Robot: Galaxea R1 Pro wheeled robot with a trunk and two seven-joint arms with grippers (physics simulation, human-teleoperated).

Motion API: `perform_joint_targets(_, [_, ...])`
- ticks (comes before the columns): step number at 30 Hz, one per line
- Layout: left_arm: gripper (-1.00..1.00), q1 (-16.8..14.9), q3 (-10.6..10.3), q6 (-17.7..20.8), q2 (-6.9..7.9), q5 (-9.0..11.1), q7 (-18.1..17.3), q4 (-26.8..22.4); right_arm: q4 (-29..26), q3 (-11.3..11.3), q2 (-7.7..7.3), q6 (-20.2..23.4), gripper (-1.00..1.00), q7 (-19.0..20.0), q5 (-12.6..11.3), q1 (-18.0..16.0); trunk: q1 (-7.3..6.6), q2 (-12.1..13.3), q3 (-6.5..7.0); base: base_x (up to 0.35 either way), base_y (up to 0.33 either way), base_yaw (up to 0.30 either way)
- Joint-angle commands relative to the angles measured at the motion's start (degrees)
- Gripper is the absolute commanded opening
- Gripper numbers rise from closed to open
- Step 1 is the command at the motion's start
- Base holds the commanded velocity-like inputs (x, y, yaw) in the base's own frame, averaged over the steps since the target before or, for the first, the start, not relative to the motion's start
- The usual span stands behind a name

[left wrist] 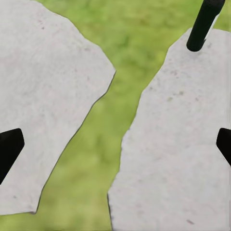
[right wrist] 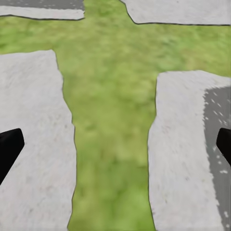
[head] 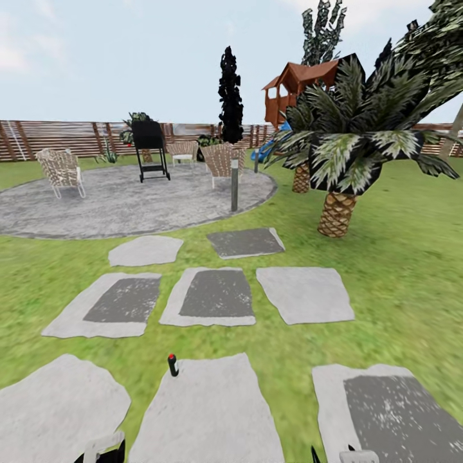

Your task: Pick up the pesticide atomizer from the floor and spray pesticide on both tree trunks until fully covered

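Observation:
The pesticide atomizer [head: 172, 364] is a small black bottle with a red top. It stands upright at the far left corner of the nearest middle stone slab, beside a strip of grass floor [head: 148, 360]. In the left wrist view its black body [left wrist: 204, 24] rises at the edge of that slab. My left gripper [left wrist: 115, 149] is open above the stones, short of the bottle, with nothing between its fingers. Over a grass gap my right gripper [right wrist: 115, 149] is open and holds nothing. A leaning grey-brown tree trunk [head: 457, 130] shows at the far right edge.
Grey stepping stones [head: 215, 296] lead to a round paved patio [head: 122, 199] with wicker chairs [head: 61, 170], a black grill [head: 150, 151] and a short post [head: 235, 185]. Two short palms [head: 337, 212] stand to the right. A slat fence [head: 51, 138] and a playhouse [head: 292, 87] lie behind.

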Motion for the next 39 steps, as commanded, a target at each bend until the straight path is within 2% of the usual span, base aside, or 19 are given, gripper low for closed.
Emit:
perform_joint_targets(1, [1.00, 0.00, 0.01, 0.01, 0.01, 0.00, 0.00, 0.01, 0.00, 0.00, 0.00, 0.00, 1.00, 0.00, 0.02, 0.00, 0.00, 0.00, -0.09, 0.197, -0.151, 0.057])
perform_joint_targets(14, [1.00, 0.00, 0.02, 0.04, 0.01, 0.00, 0.00, -0.03, 0.02, 0.01, 0.00, 0.00, 1.00, 0.16, 0.00, 0.00, 0.00, 0.00, -0.85, 0.228, -0.193, 0.164])
perform_joint_targets(29, [1.00, 0.00, 0.02, 0.01, 0.02, 0.00, 0.00, -0.03, 0.30, 0.01, -0.02, 0.00, 1.00, 0.26, 0.14, 0.00, 0.00, 0.00, -0.89, 0.209, -0.210, 0.026])
perform_joint_targets(39, [1.00, -0.50, -0.05, 0.04, 0.00, -0.06, -0.20, -0.07, 2.75, -0.08, -0.02, 0.00, 1.00, 0.18, 0.03, 0.00, 0.00, 0.00, -0.89, 0.027, -0.026, 0.000])
